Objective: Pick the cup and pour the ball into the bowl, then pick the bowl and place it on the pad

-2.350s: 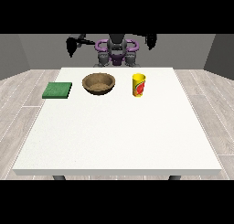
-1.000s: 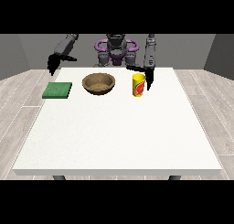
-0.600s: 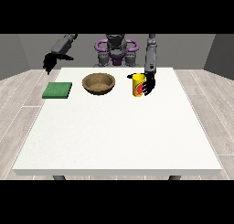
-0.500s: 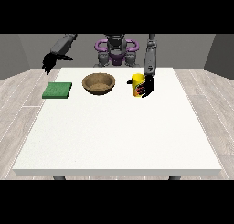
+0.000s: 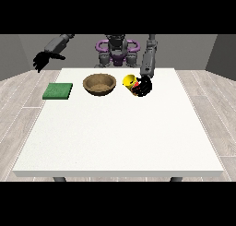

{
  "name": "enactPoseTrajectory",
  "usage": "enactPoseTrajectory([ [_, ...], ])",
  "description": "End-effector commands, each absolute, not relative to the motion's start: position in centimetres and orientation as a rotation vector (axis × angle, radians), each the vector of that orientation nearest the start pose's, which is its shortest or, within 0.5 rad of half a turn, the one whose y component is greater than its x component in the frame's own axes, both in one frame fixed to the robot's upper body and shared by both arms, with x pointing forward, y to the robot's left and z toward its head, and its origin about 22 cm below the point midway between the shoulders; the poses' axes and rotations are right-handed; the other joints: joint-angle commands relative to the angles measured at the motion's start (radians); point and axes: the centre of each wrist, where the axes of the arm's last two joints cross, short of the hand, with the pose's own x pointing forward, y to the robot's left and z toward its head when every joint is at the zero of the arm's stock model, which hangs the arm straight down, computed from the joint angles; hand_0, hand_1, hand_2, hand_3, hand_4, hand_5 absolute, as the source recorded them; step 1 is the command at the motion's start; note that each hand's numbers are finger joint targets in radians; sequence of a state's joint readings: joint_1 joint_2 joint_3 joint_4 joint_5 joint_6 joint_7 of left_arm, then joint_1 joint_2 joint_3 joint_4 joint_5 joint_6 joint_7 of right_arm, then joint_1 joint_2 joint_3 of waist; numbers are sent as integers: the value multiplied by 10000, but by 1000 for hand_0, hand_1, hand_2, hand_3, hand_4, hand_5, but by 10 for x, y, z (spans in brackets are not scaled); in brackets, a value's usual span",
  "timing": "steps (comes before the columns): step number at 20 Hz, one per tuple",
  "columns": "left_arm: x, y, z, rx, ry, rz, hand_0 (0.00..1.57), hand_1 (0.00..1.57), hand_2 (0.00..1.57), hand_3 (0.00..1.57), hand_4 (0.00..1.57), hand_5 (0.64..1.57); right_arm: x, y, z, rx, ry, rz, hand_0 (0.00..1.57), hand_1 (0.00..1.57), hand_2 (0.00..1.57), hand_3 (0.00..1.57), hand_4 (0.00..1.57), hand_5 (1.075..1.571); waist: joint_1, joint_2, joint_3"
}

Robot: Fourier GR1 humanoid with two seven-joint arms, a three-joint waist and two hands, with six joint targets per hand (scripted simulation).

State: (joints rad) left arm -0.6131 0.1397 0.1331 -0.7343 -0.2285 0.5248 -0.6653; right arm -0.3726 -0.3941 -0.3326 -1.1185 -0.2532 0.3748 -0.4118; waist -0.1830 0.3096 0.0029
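Hand at the view's right (image 5: pixel 144 86) curls around the tilted yellow cup (image 5: pixel 130 81) | bowl (image 5: pixel 99 83) beside it near the table's (image 5: pixel 115 137) far edge | green pad (image 5: pixel 58 91) at the far-left corner | other hand (image 5: pixel 41 60) hangs over the floor (fingers relaxed)

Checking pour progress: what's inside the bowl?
The bowl shows only its brown inside; no ball is visible. The cup, tilted in the hand at the view's right, hides its contents.

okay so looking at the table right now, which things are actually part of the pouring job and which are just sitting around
Part of the job:
- yellow cup, tilted toward the bowl, with the hand at the view's right curled round it
- brown wooden bowl
- green square pad
The ball is not visible.

Just there:
- large white table
- hand at the view's left, raised off the table, holding nothing
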Motion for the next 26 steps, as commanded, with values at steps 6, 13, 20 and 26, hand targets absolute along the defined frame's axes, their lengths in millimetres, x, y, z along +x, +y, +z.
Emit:
enactPoseTrajectory([
  [6,370,154,-13,7114,-18521,-5371,1381,1381,1571,1571,1033,1536,293,-424,-3,-723,-17316,-767,0,0,0,0,0,1560,1483,-2933,1],
  [13,371,134,-4,8471,-17861,-8066,1367,1367,1571,1571,1114,1566,248,-461,-34,-1308,-16815,-1467,0,0,0,0,0,1557,2299,-3279,-8],
  [20,365,96,14,8984,-18194,-9322,1346,1346,1571,1571,1048,1569,241,-477,-34,-1386,-16791,-1610,0,0,0,0,0,1554,2641,-3179,-15],
  [26,362,67,24,10356,-17997,-10539,937,937,1571,1571,910,1571,240,-467,-45,-1106,-16606,-1250,0,0,0,0,0,1547,2145,-3355,-16],
])
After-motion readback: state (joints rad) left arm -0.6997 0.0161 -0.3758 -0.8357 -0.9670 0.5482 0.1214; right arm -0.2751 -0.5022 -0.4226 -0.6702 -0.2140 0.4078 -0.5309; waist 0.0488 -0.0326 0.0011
